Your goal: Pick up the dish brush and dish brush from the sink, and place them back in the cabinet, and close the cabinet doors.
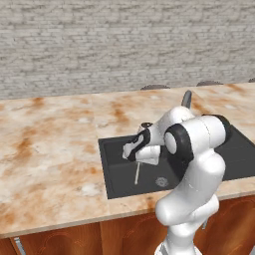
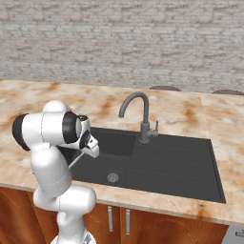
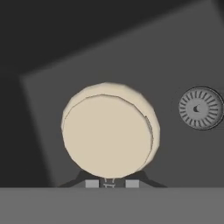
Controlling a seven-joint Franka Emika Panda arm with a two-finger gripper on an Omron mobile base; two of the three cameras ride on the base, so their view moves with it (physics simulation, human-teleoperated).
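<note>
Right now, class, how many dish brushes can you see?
1: the cream-headed dish brush, held in the shut gripper over the sink. No second one is hidden behind the arm.

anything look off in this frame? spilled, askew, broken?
Nothing stands out. The gripper is shut on the cream-headed dish brush, which hangs handle-down over the sink near the drain. No spill or damage shows on the counter.

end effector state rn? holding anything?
End effector: shut on the dish brush, the cream-headed one with the thin handle, lifted over the sink basin.
</note>
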